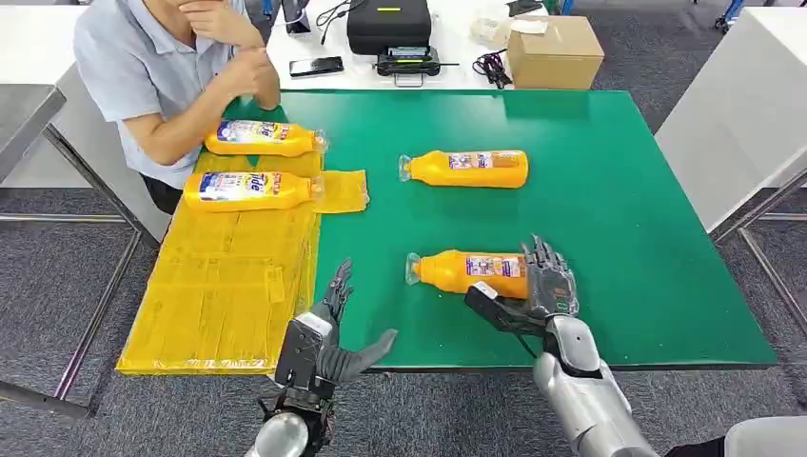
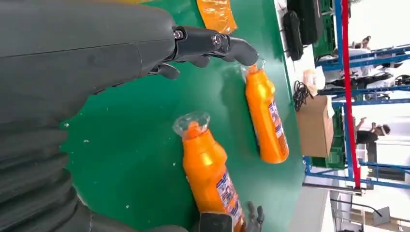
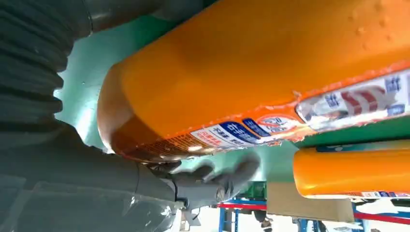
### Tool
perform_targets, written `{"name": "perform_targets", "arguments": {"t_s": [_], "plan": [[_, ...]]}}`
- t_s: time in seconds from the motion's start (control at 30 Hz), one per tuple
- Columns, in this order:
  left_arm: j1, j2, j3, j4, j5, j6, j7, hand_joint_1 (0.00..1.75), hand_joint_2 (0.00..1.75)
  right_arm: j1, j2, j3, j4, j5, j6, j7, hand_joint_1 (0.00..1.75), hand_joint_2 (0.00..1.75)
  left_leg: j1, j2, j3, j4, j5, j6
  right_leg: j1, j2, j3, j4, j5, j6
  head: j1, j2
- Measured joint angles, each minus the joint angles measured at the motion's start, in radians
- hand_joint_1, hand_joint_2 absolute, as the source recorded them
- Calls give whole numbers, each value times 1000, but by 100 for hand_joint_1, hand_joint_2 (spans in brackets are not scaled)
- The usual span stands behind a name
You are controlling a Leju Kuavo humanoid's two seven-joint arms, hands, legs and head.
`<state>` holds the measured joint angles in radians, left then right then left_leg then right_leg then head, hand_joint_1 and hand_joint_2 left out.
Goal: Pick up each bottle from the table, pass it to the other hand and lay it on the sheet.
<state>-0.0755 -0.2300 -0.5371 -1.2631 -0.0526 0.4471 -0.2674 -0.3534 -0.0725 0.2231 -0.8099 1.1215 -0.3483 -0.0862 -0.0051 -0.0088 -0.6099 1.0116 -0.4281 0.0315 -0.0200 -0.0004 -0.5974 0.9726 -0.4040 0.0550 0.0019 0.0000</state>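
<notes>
An orange bottle [image 1: 466, 271] [image 2: 210, 169] [image 3: 251, 72] lies on its side on the green table [image 1: 619, 190], cap pointing left. My right hand [image 1: 538, 286] straddles its base end, thumb on the near side and fingers [image 3: 212, 176] on the far side, not closed around it. A second orange bottle [image 1: 466, 168] [image 2: 266, 121] [image 3: 353, 171] lies farther back. Two more bottles [image 1: 257, 138] [image 1: 249, 190] rest on the yellow sheet [image 1: 228, 286] at the table's left. My left hand [image 1: 328, 333] [image 2: 212, 43] hovers open by the front edge, beside the sheet, holding nothing.
A person [image 1: 152, 67] sits at the far left corner, forearm close to the bottles on the sheet. Behind the green table a white table carries a cardboard box [image 1: 555, 52], a black case [image 1: 388, 24] and a phone [image 1: 316, 66].
</notes>
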Motion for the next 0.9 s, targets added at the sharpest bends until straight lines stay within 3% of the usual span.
{"name": "perform_targets", "arguments": {"t_s": [0.67, 0.9], "plan": [[-18, -1, -16, 19, 12, -11, -24, 0, 175, -86, -55, 47, 83, -105, 155, -74, 175, 175, 0, 0, 8, 0, 0, 0, 0, 0, 7, -1, 0, 0, 0, 0], [-29, -20, -14, 27, 153, 80, -163, 0, 175, -58, -71, 11, 51, -528, 382, -324, 175, 175, 0, 5, 13, 0, -3, 0, 0, 3, 11, -1, 0, 0, 0, 0]]}}
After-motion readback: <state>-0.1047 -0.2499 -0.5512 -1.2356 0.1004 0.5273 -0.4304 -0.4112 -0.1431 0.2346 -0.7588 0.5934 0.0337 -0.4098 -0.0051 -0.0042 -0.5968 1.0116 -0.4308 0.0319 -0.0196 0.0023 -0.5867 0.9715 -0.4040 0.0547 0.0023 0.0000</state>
